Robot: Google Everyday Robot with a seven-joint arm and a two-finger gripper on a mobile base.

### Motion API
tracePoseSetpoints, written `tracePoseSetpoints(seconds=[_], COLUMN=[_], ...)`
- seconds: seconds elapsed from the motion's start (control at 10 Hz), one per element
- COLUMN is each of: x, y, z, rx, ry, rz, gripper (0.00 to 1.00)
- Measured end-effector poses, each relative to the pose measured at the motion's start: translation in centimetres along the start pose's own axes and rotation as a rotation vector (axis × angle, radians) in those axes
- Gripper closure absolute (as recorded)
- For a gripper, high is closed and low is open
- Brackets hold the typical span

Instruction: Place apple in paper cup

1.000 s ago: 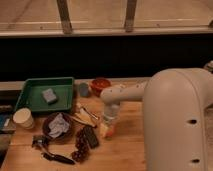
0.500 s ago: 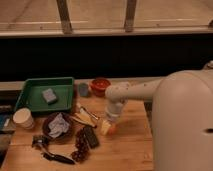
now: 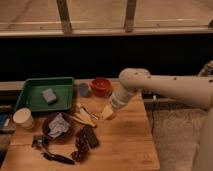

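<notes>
Showing the single arm reaching in from the right over the wooden table point(image 3: 125, 145), with the gripper point(image 3: 109, 108) above the table's middle, just in front of the red-orange bowl point(image 3: 101, 86). Its fingers are pressed together on the apple point(image 3: 106, 114), a small yellow-orange fruit at the gripper's tip. The fruit hangs clear of the board.

The paper cup point(image 3: 22, 118), white and upright with its mouth open, stands at the table's left edge, just in front of the green tray point(image 3: 32, 97).

Governing relation: the cup lies well to the camera's left of the gripper and slightly nearer the viewer, so the carry should run leftward across the table. Between the two sit a dark bowl point(image 3: 46, 129) holding something crumpled, and a few utensils point(image 3: 82, 117). The safest path is judged to pass above them. The cup's mouth looks only a little wider than the fruit, so release calls for centring over the rim. An off-centre drop could tip the light cup.
</notes>
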Motion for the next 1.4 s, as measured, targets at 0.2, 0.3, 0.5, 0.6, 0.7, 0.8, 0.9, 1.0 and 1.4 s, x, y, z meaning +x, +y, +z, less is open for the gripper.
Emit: tracePoseSetpoints(seconds=[0.2, 0.3, 0.5, 0.6, 0.7, 0.8, 0.9, 1.0, 1.4], x=[-3.6, -6.3, -6.6, -6.5, -6.6, -6.6, -6.4, -6.3, -8.0], y=[1.5, 2.6, 2.8, 2.7, 2.9, 2.9, 2.7, 2.7, 5.6], z=[-3.7, -5.3, -5.4, -5.5, -5.4, -5.3, -5.2, -4.9, -1.3], rx=[0.031, 0.044, 0.043, 0.044, 0.043, 0.04, 0.027, -0.002, -0.068], ry=[-0.127, -0.188, -0.192, -0.193, -0.191, -0.19, -0.19, -0.193, -0.168], rz=[0.007, 0.002, 0.001, 0.003, 0.0, 0.002, 0.007, 0.005, -0.076], gripper=[1.0, 1.0, 1.0, 1.0, 1.0, 1.0, 1.0, 1.0, 1.0])
